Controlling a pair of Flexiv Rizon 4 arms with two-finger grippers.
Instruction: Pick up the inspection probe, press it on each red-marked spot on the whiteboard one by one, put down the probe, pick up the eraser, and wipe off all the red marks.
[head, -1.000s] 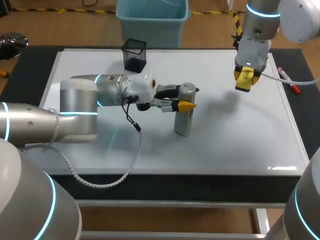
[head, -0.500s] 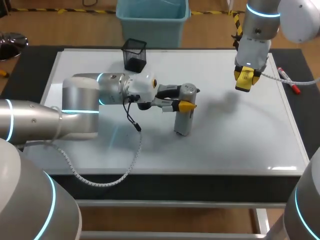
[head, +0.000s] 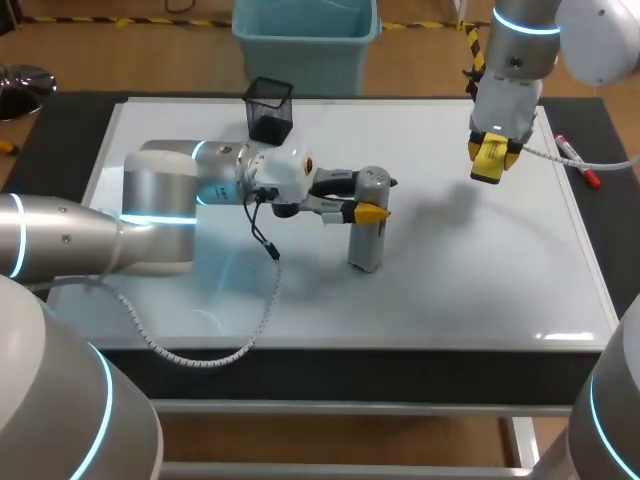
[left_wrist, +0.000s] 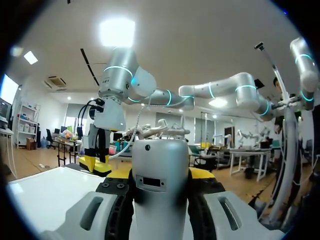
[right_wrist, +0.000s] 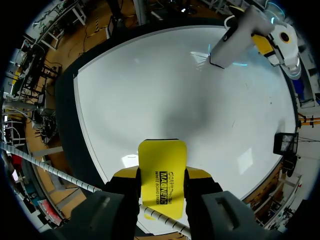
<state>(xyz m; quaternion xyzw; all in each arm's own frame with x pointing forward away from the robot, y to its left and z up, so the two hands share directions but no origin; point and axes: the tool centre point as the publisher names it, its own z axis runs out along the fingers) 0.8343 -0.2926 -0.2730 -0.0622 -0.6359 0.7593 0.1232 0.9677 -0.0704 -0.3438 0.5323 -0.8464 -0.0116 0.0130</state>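
Note:
The silver inspection probe (head: 366, 235) stands tilted with its foot on the whiteboard (head: 450, 290) near the middle. My left gripper (head: 364, 196) is shut on the probe's upper part; in the left wrist view the probe (left_wrist: 161, 180) fills the gap between the yellow-tipped fingers (left_wrist: 201, 173). My right gripper (head: 488, 166) hangs above the board's far right part, shut on the yellow eraser (head: 490, 156). In the right wrist view the eraser (right_wrist: 161, 165) sits between the fingers, with the probe (right_wrist: 231, 41) well ahead. No red marks show on the board.
A black mesh pen cup (head: 270, 110) stands at the board's far edge, behind my left arm. A red marker (head: 577, 160) lies on the dark table border right of the board. A coiled cable (head: 215, 350) trails from my left wrist over the board's near left.
My left arm's elbow has shifted slightly. The probe, the eraser and both grippers stay where they were.

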